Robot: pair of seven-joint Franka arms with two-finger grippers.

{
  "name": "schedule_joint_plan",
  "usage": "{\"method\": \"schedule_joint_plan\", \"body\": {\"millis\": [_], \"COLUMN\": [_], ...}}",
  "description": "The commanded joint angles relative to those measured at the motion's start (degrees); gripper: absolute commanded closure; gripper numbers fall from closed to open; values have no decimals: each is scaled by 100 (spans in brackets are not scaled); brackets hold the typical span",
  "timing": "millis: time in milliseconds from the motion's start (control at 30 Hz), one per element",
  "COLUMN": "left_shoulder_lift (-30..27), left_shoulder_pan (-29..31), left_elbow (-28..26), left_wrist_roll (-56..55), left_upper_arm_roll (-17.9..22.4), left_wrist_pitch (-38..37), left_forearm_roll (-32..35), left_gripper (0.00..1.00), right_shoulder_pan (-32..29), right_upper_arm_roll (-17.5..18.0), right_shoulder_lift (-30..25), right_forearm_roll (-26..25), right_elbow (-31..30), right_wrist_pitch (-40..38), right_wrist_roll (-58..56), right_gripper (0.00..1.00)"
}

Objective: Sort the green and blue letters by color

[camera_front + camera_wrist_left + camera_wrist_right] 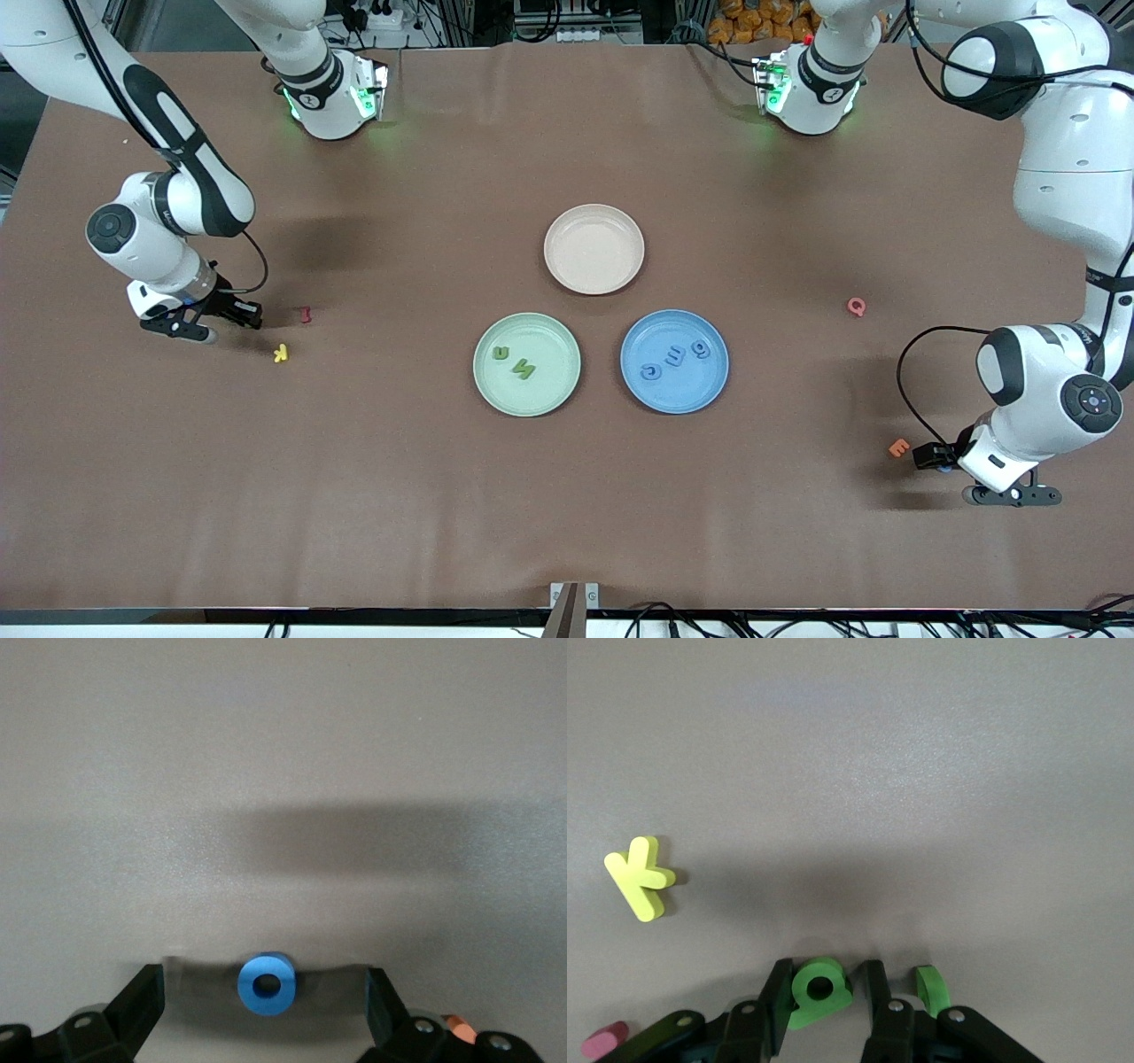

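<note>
- Worktop (pixel 567 496): brown, with three plates at the middle. The cream plate (pixel 594 249) is empty.
- Green plate (pixel 527 364): two green letters (pixel 514 361) lie in it.
- Blue plate (pixel 674 361): three blue letters (pixel 676 358) lie in it.
- Left pincer (pixel 932 457): low at the left arm's end of the worktop, fingers wide. The blue ring letter (pixel 267 983) lies flat midway between the fingers, touching neither; being round, it has no long axis to line up with. My guess is the pincer need only shut on it. An orange letter (pixel 898 448) sits just beside.
- Right pincer (pixel 241 312): low at the right arm's end, fingers narrow, flanking a green holed letter (pixel 819 992); they look to be against its sides, though whether the grip is firm I cannot tell. A second green piece (pixel 930 989) lies just outside one finger.
- Strays: yellow K (pixel 281 354) and a pink letter (pixel 306 314) near the right pincer, a red letter (pixel 856 307) toward the left arm's end.
</note>
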Motion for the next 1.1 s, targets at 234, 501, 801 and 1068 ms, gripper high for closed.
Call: {"method": "schedule_joint_plan", "body": {"millis": [234,501,801,1068], "left_shoulder_lift": [88,61,-97,-527], "left_shoulder_pan": [-18,9,-35,-193], "left_elbow": [163,137,102,93], "left_wrist_roll": [207,198,154,-294], "left_upper_arm_roll": [59,59,50,-11], "left_wrist_pitch": [52,35,-184,-738], "left_forearm_roll": [-149,-149,-193,-193], "left_gripper": [90,100,100,100], "right_shoulder_pan": [31,119,330,980], "right_upper_arm_roll": [-16,2,19,11], "right_shoulder_lift": [-26,-202,-440,-510], "right_forearm_roll": [-71,-36,244,1360], "right_elbow": [-74,128,462,980], "right_wrist_pitch": [18,-192,-983,-1713], "right_wrist_roll": [31,49,75,102], "right_gripper": [87,87,87,87]}}
